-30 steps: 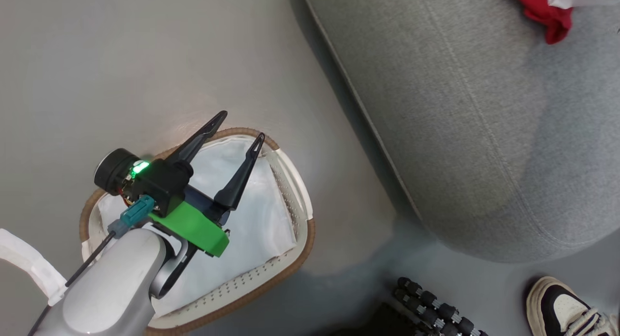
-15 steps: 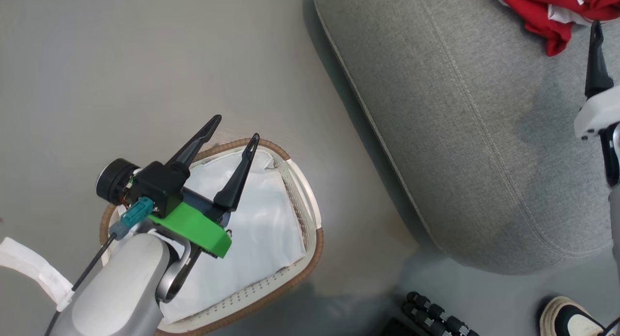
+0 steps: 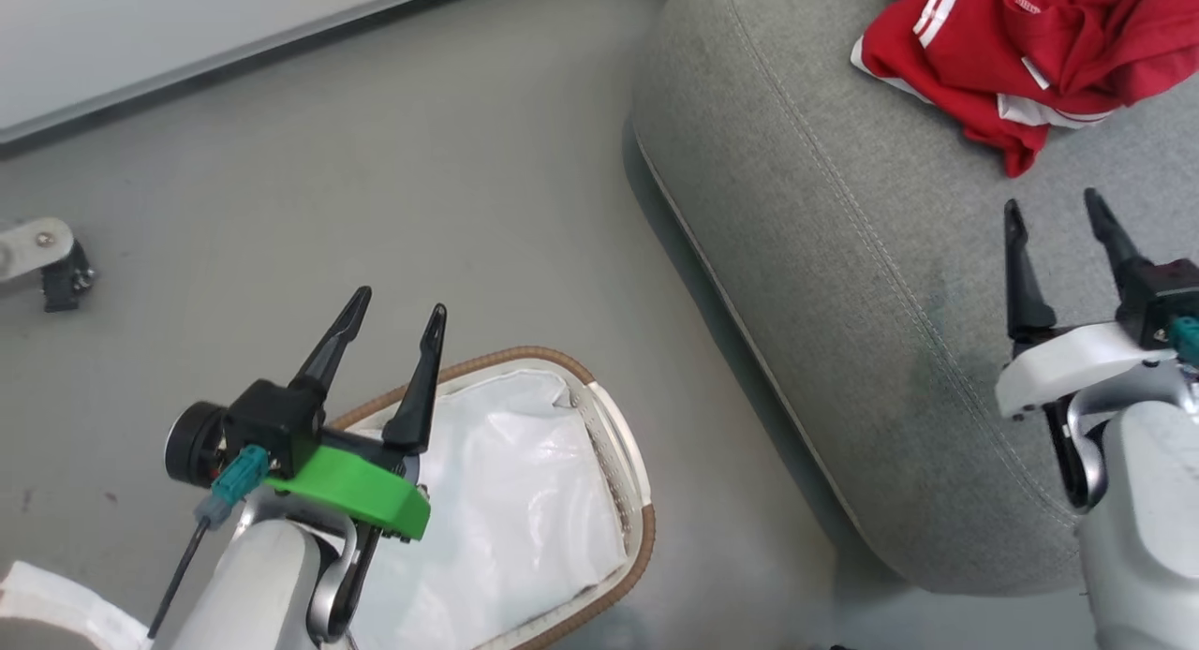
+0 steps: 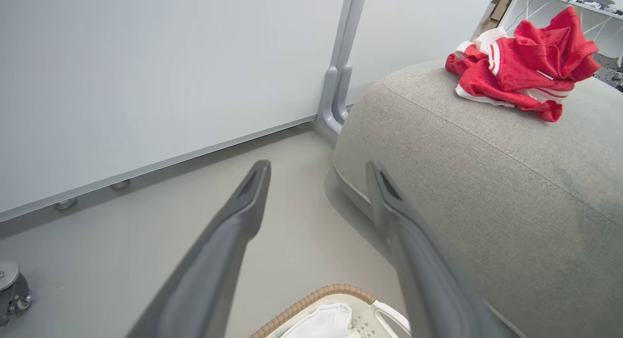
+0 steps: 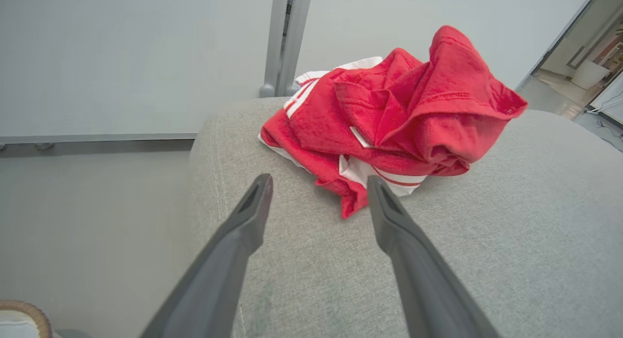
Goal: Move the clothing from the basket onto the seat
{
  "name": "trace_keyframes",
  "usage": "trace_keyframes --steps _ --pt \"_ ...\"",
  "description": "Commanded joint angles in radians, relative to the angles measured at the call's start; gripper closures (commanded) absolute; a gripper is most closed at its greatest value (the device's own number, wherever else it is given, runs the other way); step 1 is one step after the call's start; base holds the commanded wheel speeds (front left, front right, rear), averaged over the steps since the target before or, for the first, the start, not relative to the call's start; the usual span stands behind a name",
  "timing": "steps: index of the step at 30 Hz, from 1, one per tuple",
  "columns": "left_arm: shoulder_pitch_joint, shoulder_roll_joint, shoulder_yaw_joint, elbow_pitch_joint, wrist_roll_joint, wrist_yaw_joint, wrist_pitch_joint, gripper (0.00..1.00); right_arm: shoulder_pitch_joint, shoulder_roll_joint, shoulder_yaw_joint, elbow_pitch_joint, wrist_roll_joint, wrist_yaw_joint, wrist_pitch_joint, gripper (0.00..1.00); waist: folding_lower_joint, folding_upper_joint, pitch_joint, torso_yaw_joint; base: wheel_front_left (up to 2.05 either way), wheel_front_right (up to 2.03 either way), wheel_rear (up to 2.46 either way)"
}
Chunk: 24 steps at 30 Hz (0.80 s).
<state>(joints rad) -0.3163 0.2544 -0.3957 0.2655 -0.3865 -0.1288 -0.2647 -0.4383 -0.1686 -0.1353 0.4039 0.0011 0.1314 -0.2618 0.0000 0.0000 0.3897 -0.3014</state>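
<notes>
The red clothing (image 3: 1021,65) with white stripes lies crumpled on the grey seat (image 3: 843,285) at the upper right; it also shows as clothing (image 4: 523,65) and clothing (image 5: 389,119) in the wrist views. My right gripper (image 3: 1054,210) hovers open over the seat (image 5: 316,274), just short of the pile, holding nothing. The cream basket (image 3: 628,453) with its brown rim stands on the floor at the lower left, lined with a white sheet (image 3: 506,509). My left gripper (image 3: 398,308) is open above the basket's far rim, holding nothing.
A pale wall panel with a metal foot (image 4: 336,99) runs behind the seat (image 4: 486,192). A caster wheel (image 3: 42,266) sits on the grey floor at the left. Bare floor lies between basket and seat.
The head camera has tilted up, bringing the wall base and more of the clothing into view. My right gripper has come into view, drawn back from the pile and opened.
</notes>
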Motion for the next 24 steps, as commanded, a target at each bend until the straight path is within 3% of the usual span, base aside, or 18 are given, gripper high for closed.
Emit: trace_keyframes --steps 1,11,24 --pt "0.037 -0.014 0.030 0.005 0.019 -0.003 0.001 0.00 0.025 0.015 0.011 -0.023 0.012 -0.001 -0.005 0.00 0.0000 0.0000 -0.088 0.068 0.00 0.00 0.00" --pt "0.155 -0.107 0.243 0.047 0.140 -0.003 0.001 0.00 0.080 0.104 0.131 -0.042 0.061 -0.001 -0.004 0.00 0.0000 0.0000 -0.196 0.167 0.00 0.00 0.00" --pt "0.247 -0.176 0.424 0.083 0.252 -0.002 0.001 0.00 0.164 0.115 0.204 -0.025 0.114 -0.001 -0.005 0.00 0.0000 0.0000 -0.296 0.266 0.00 0.00 0.00"
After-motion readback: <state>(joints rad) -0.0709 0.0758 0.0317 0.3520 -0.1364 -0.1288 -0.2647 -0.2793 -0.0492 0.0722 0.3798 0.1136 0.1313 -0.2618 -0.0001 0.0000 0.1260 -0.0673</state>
